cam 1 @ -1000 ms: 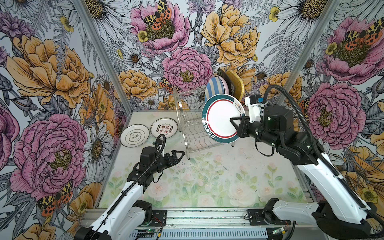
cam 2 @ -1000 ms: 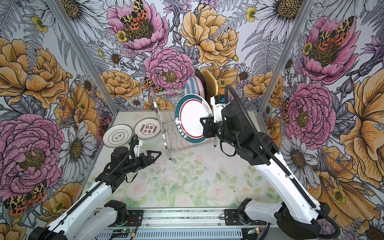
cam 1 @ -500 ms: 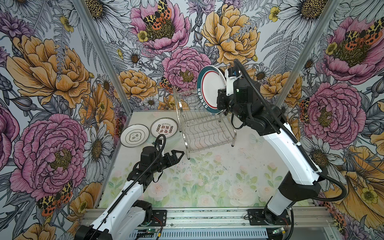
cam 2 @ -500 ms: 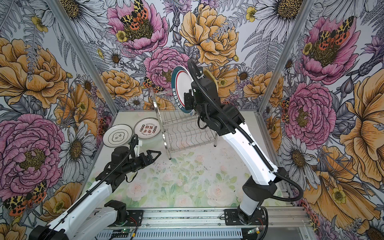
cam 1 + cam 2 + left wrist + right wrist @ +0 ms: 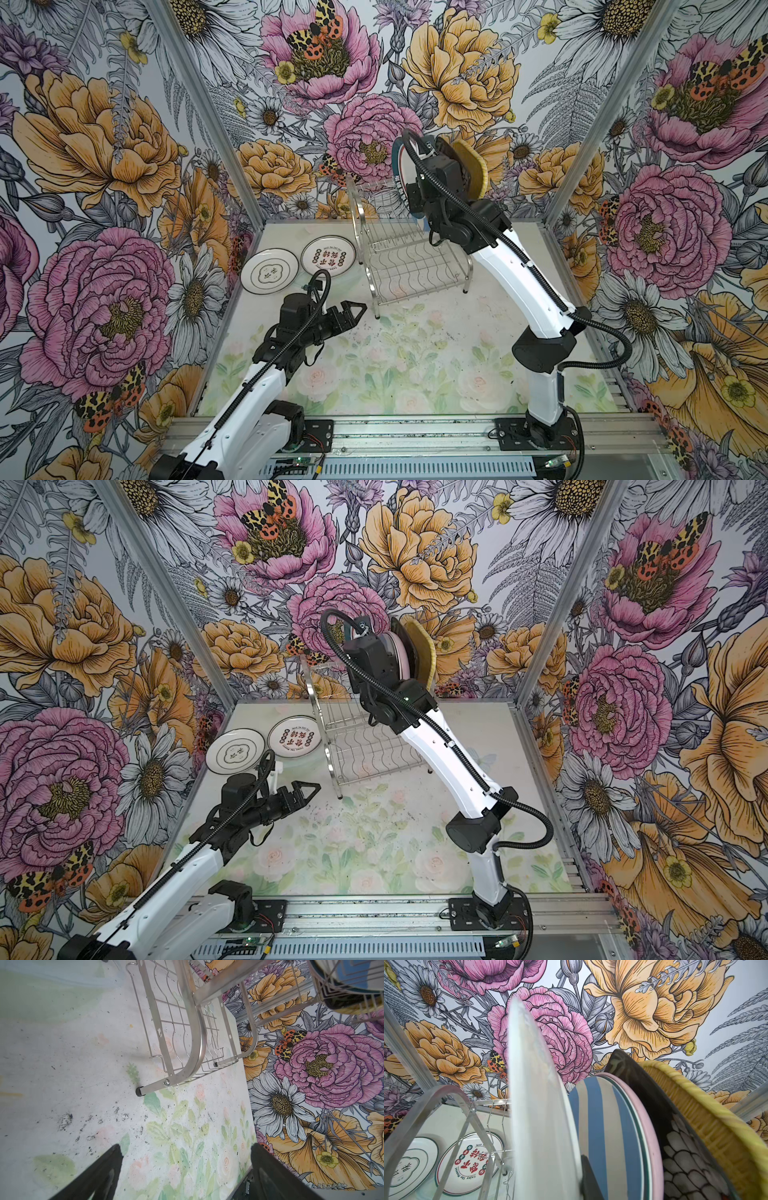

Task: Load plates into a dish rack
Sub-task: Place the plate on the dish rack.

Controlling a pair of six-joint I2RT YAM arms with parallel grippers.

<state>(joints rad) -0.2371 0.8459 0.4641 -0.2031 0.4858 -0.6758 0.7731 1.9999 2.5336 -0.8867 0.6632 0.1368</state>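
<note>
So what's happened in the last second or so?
The right arm, jaws shut on the teal-rimmed plate, carried it up and back from in front of the dish rack to its top tier, turning it edge-on beside the blue-striped plate. The left arm, jaws open, and the two white plates on the table stayed put.

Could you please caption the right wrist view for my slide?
The teal-rimmed plate gripped edge-on at the dish rack, beside racked blue-striped, pink, black and yellow plates; two white plates lie on the table.

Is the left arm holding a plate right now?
No, the left gripper has its jaws wide apart above the table, with nothing between them.
</note>
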